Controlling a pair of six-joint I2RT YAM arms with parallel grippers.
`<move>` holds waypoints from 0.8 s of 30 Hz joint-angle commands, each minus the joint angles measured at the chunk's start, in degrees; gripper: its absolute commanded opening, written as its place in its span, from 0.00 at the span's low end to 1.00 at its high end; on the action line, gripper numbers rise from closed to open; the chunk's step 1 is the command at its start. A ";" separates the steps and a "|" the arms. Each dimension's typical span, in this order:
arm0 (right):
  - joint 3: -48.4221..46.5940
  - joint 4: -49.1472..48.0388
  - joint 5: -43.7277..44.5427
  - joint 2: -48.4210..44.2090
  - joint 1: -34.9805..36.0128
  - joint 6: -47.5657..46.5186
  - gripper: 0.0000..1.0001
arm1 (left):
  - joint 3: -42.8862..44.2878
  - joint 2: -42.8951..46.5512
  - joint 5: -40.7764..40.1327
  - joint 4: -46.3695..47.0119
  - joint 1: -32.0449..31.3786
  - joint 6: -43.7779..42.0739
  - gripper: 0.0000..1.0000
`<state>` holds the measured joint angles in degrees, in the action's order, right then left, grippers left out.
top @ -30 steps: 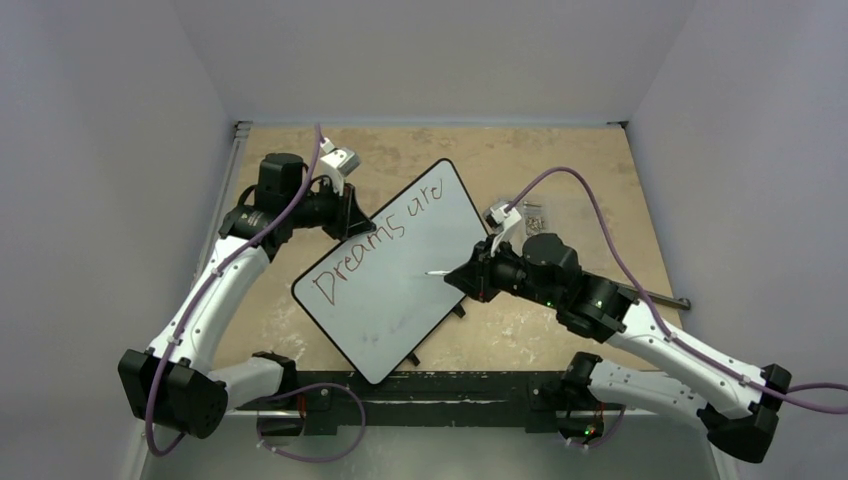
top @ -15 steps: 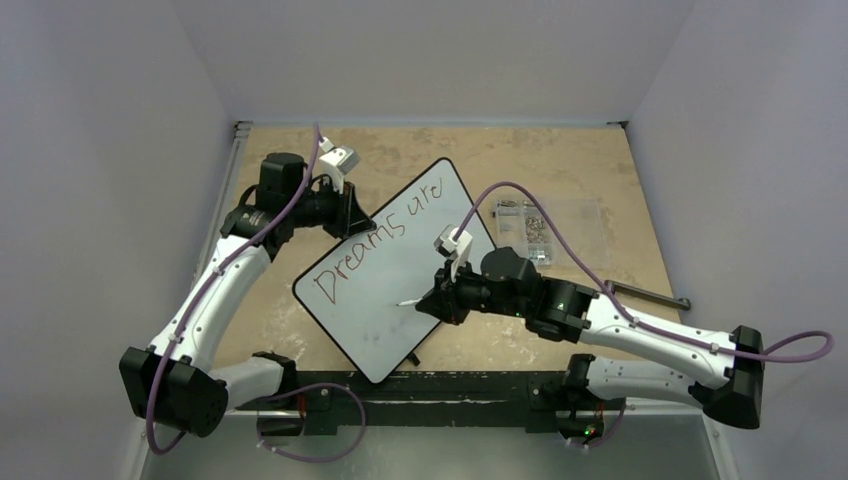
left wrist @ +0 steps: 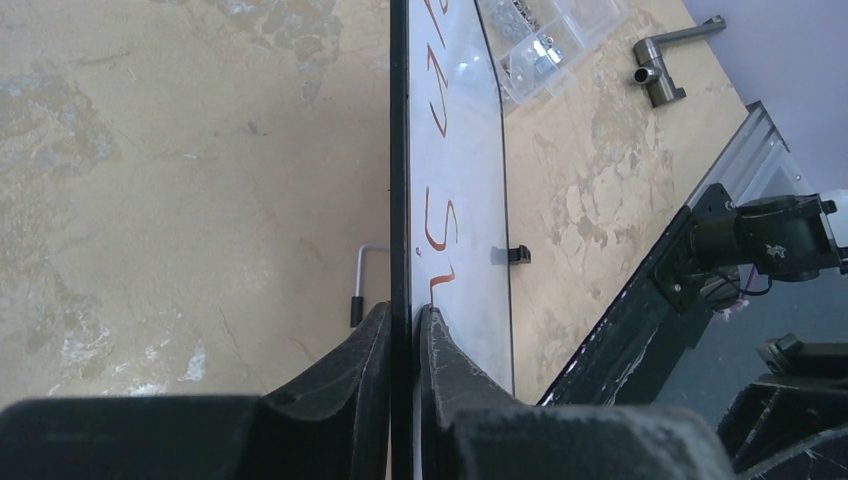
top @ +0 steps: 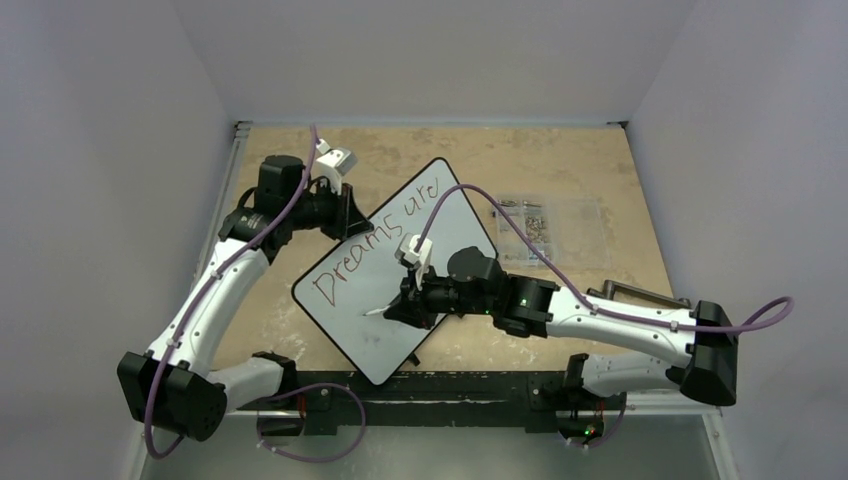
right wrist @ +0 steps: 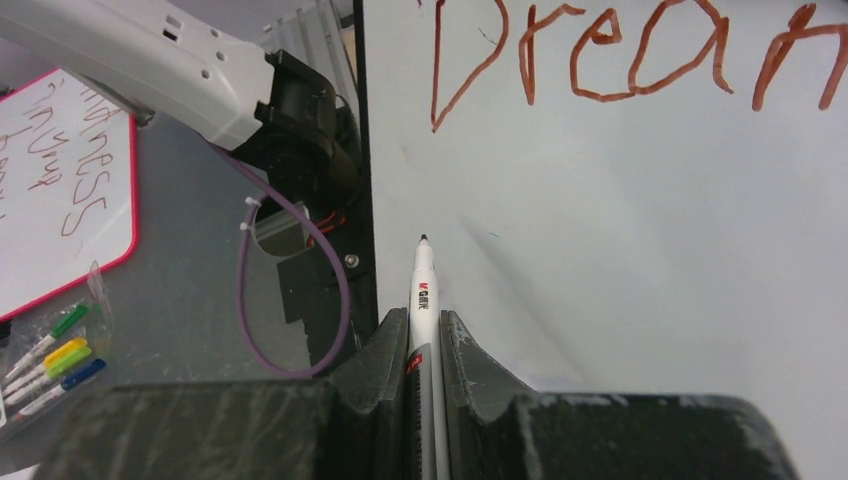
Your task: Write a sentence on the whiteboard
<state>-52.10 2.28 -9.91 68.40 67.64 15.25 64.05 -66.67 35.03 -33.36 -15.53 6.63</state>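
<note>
Two words (top: 375, 243) on whiteboard (top: 350, 325): "Dreams are"

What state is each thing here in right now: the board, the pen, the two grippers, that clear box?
whiteboard: gripped at one edge, "Dreams are" written on it, lower part blank.
marker: uncapped, tip over the blank part; contact unclear.
left gripper: shut on the whiteboard's edge.
right gripper: shut on the marker.
clear box: lying flat beside the board, small parts inside.

"Dreams are" on the whiteboard (top: 357, 335)
</note>
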 commanded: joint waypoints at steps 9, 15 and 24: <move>-2.67 -5.14 3.96 1.11 1.79 -2.29 0.00 | -0.60 3.32 -3.04 4.63 -0.16 -0.20 0.00; -4.04 -5.88 3.86 3.84 2.63 -2.55 0.00 | -0.51 3.44 -3.08 4.54 -0.12 -0.21 0.00; -7.18 -5.96 5.08 7.63 4.16 -3.93 0.00 | -0.84 4.27 -3.77 4.66 -0.12 -0.06 0.00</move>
<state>-55.88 -0.97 -6.57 75.85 71.22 12.95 62.98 -65.01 33.54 -32.99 -15.57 7.49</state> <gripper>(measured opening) 0.091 0.113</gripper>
